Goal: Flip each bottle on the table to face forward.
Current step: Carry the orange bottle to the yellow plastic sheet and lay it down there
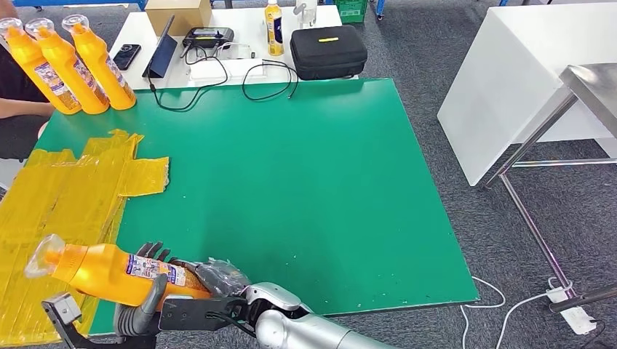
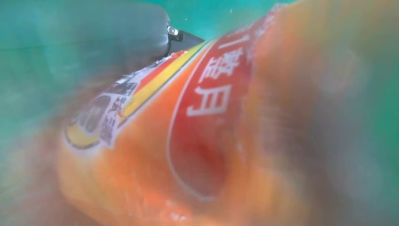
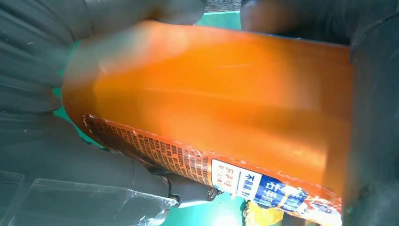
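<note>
One bottle (image 1: 109, 270) lay sideways at seven o'clock, off the table (image 1: 305, 189), right hand (image 1: 156, 294) clamped round its body; left hand's fingers couldn't be told. Seemingly stiff, slick plastic, best gripped mid-body.

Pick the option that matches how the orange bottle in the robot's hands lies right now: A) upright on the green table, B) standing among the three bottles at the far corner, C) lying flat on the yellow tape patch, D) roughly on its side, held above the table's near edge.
D: the orange bottle lies roughly sideways, cap toward the yellow tape patch, gripped by the right hand at its base.
</note>
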Motion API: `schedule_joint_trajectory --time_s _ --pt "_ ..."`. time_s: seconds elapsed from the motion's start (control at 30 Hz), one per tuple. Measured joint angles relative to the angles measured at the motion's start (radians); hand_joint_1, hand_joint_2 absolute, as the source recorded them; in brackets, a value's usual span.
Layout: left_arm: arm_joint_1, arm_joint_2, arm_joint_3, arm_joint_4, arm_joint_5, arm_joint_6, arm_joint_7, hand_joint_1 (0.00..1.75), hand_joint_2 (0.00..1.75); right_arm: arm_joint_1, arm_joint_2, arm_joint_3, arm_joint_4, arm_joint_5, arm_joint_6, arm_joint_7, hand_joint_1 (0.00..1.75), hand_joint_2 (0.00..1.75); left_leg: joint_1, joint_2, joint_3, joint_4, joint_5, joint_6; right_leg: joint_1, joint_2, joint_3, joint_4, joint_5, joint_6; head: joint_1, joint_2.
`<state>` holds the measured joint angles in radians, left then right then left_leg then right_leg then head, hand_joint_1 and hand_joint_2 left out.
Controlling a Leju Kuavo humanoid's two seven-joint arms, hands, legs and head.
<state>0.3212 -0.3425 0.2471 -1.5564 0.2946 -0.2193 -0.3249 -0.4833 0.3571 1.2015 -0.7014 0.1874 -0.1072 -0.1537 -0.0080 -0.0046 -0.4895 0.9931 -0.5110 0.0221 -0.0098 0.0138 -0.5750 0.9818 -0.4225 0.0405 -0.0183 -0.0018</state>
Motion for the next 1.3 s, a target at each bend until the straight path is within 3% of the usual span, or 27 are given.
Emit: schedule_joint_trajectory --time_s 0.73,0.77,0.8,0.87,0.9,0.93,1.1,1.3 --pt "0.001 0.0 -0.001 -0.001 0.0 0.001 -0.007 1.75 1.75 -0.001 0.0 0.006 0.002 -0.005 -0.002 0.0 1.75 1.75 0.0 0.0 0.0 0.0 0.0 0.0 0.0 0.0 0.0 0.0 0.0 0.0 0.0 0.0" --pt "0.001 0.0 -0.001 -0.001 0.0 0.001 -0.007 1.75 1.75 -0.001 0.0 0.006 0.002 -0.006 -0.004 0.0 1.63 1.75 0.0 0.0 0.0 0.0 0.0 0.0 0.0 0.0 0.0 0.0 0.0 0.0 0.0 0.0" --pt "0.001 0.0 -0.001 -0.002 -0.001 0.002 -0.007 1.75 1.75 -0.001 0.0 0.006 0.002 -0.007 -0.006 0.0 1.2 1.75 0.0 0.0 0.0 0.0 0.0 0.0 0.0 0.0 0.0 0.0 0.0 0.0 0.0 0.0" --pt "0.0 0.0 -0.002 -0.005 -0.006 0.006 -0.008 1.75 1.75 0.001 0.0 0.006 0.003 -0.009 -0.016 0.0 0.32 0.87 0.0 0.0 0.0 0.0 0.0 0.0 0.0 0.0 0.0 0.0 0.0 0.0 0.0 0.0" --pt "-0.001 0.0 -0.003 -0.009 -0.012 0.009 -0.009 1.75 1.75 0.004 0.0 0.005 0.004 -0.009 -0.026 -0.002 0.0 0.44 0.0 0.0 0.0 0.0 0.0 0.0 0.0 0.0 0.0 0.0 0.0 0.0 0.0 0.0" --pt "-0.004 0.0 -0.004 -0.013 -0.02 0.014 -0.009 1.75 1.75 0.008 0.0 0.003 0.004 -0.009 -0.039 -0.005 0.0 0.0 0.0 0.0 0.0 0.0 0.0 0.0 0.0 0.0 0.0 0.0 0.0 0.0 0.0 0.0" --pt "-0.028 -0.001 -0.006 -0.045 -0.131 0.073 -0.031 1.75 1.75 0.055 0.0 -0.049 0.005 0.042 -0.122 -0.046 0.0 0.0 0.0 -0.001 0.0 0.0 0.0 0.0 0.0 0.0 0.0 0.0 0.0 0.0 0.0 0.0" --pt "-0.102 -0.001 -0.014 -0.098 -0.391 0.247 -0.079 1.75 1.75 0.134 -0.014 -0.254 -0.081 0.291 -0.132 -0.017 0.0 0.0 0.0 -0.002 0.0 0.0 0.0 0.0 -0.001 -0.001 0.001 0.0 0.0 0.0 0.0 0.0"
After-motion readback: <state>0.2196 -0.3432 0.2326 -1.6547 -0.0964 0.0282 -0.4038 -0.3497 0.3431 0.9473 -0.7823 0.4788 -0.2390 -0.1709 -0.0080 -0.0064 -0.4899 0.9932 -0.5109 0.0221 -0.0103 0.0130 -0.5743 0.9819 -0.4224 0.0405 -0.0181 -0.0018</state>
